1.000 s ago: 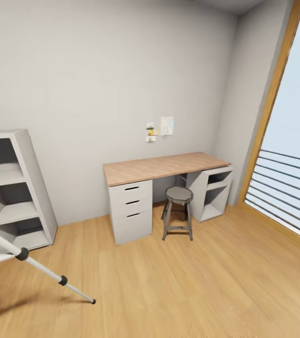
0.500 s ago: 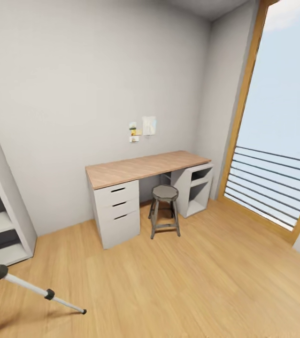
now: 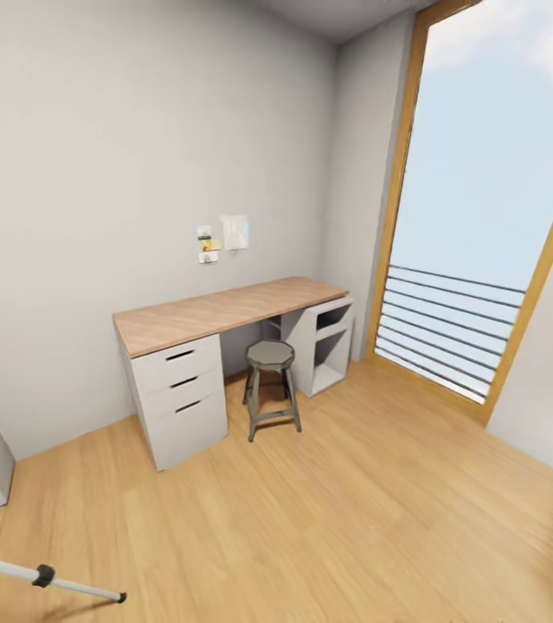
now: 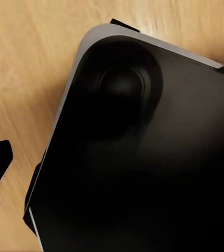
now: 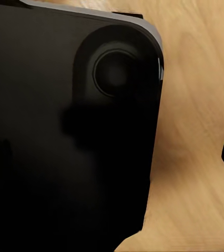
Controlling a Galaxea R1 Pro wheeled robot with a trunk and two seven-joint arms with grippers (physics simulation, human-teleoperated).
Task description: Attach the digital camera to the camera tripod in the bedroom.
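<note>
facing one desk (image 3: 224, 313) with three drawers, one stool (image 3: 270, 388), one tripod leg (image 3: 42, 575); gripper states cannot be told.

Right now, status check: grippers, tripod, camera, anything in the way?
Grippers: state cannot be told from the wrist views. Camera tripod: one leg showing at the head view's lower left. Ahead: desk, stool, bare wood floor between.

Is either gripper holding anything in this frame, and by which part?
It cannot be told: both wrist views look down on the robot's black base over the floor, with the jaws only partly in sight.
</note>
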